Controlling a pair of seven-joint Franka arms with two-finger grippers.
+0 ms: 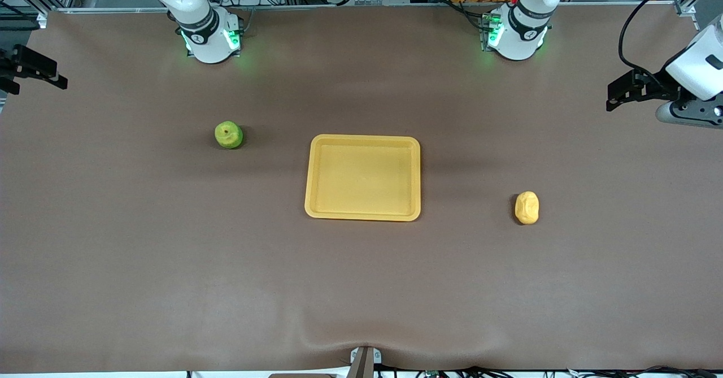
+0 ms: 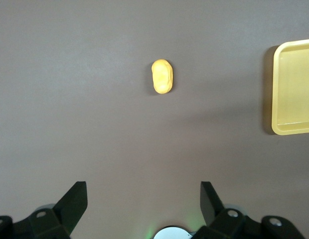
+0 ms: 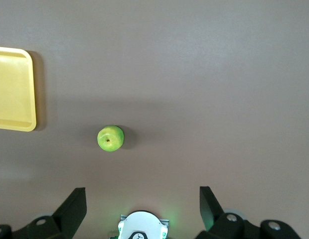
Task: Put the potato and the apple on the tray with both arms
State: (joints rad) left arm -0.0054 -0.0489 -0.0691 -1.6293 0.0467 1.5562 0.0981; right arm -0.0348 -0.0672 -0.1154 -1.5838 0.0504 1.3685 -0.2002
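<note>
The yellow-orange tray (image 1: 316, 197) lies bare at the middle of the table. The green apple (image 1: 229, 135) sits on the table toward the right arm's end, apart from the tray. The oval yellow-orange potato (image 1: 526, 207) lies toward the left arm's end, nearer to the front camera than the apple. My left gripper (image 1: 618, 96) is open and empty, raised high over the table's left-arm end. Its wrist view shows the potato (image 2: 162, 76) and the tray's edge (image 2: 275, 94) below the gripper (image 2: 143, 191). My right gripper (image 1: 34, 72) is open and empty, high over the right-arm end. Its wrist view (image 3: 143, 196) shows the apple (image 3: 110, 138) and the tray's corner (image 3: 31, 89).
The brown table cover (image 1: 361, 287) has a slight wrinkle at the edge nearest the front camera. The two arm bases (image 1: 212, 39) (image 1: 517, 36) stand at the table's farthest edge.
</note>
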